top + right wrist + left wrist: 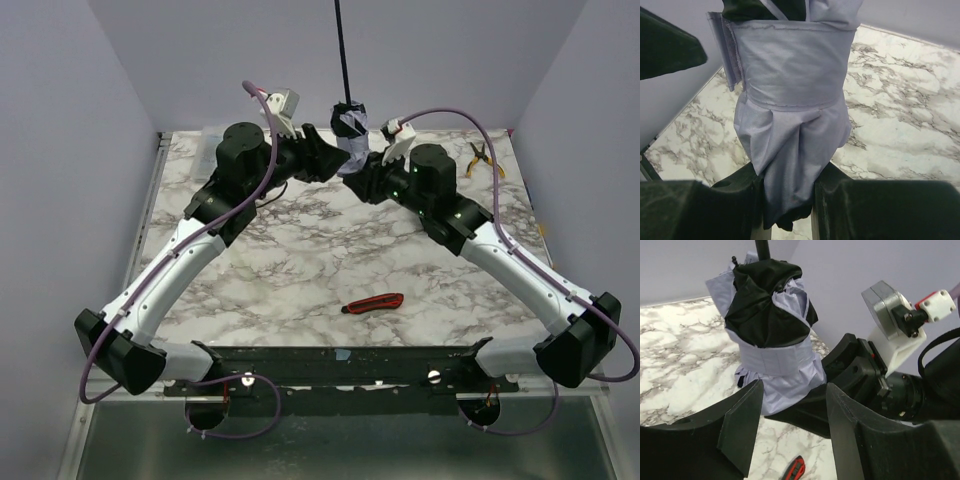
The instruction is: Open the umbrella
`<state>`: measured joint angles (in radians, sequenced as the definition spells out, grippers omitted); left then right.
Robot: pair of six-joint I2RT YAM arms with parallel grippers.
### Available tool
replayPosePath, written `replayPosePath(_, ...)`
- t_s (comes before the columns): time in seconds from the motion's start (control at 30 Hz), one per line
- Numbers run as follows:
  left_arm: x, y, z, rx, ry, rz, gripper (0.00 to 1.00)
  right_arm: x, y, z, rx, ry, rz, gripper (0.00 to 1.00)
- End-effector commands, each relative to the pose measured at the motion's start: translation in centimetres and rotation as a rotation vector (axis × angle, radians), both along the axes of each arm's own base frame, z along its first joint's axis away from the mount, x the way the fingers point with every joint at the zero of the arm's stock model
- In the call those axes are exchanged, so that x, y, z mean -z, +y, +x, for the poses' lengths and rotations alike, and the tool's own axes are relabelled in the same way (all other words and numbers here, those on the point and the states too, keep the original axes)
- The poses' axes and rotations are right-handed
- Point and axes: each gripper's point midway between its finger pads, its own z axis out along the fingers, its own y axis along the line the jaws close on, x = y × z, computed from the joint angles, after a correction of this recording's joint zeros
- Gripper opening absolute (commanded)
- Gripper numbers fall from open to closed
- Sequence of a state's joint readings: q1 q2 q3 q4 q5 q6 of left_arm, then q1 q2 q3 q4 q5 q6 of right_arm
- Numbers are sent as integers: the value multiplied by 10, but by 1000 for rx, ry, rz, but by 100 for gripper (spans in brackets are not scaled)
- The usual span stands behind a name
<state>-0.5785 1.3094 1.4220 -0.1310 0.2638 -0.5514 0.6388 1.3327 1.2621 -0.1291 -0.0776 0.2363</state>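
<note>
Tabletop marbled, walls lilac (umbrella upright)

A: Enclosure?
B: Three plain matte walls, pale lilac-grey. Back wall, left wall, right wall. In the top view the side ones slant in toward the back.
A: Work surface?
B: Table, white marble-pattern top with grey-brown veining. It runs right up to the back wall. A thin pale frame strip runs along its left edge. A black rail crosses the near edge, with two silver bolt heads on it.
A: In front of that?
B: Dull grey metal sheet, sitting lower than the tabletop.
A: Light?
B: Even and diffuse, from above. Soft shadows on the marble, faint sheen on the metal sheet.
</note>
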Motion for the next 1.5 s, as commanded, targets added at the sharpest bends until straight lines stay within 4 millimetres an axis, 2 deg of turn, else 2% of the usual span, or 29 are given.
replayPosePath(0.0, -17, -5, 6, -55, 31, -57, 54, -23, 1, 5, 17, -122, -9, 1)
replayPosePath(0.13, -9, -5, 19, -107, 65, -42, 53, -24, 4, 3, 8, -143, -26, 1)
replayPosePath(0.2, -5, -5, 24, -124, 79, -28, 49, -24, 4, 3, 8, -147, -26, 1)
replayPosePath(0.4, 13, 0, 34, -179, 123, 20, 26, -32, 6, 0, -8, -165, -13, 1)
replayPosePath(0.6, 17, 0, 35, -171, 128, 24, 0, -33, 7, -3, -23, -169, -10, 1)
replayPosePath(0.73, 16, 2, 33, -155, 110, 15, 0, -36, 6, -5, -21, -167, 2, 1)
replayPosePath(0.83, 19, 11, 35, -161, 102, 18, 0, -38, 5, -11, -41, -176, 12, 1)
replayPosePath(1.1, 47, 61, 51, -276, 134, 77, 0, -46, 14, -28, -132, -166, 57, 1)
replayPosePath(1.2, 56, 71, 53, -293, 135, 102, 0, -50, 20, -34, -177, -166, 76, 1)
replayPosePath(1.3, 58, 73, 52, -268, 123, 103, 0, -49, 26, -40, -223, -161, 86, 1)
replayPosePath(1.37, 50, 66, 45, -189, 74, 78, 0, -46, 28, -41, -234, -149, 87, 1)
replayPosePath(1.4, 42, 64, 42, -163, 38, 66, 13, -45, 28, -41, -235, -149, 85, 1)
replayPosePath(1.47, 31, 66, 36, -141, -34, 55, 31, -44, 28, -40, -230, -149, 82, 1)
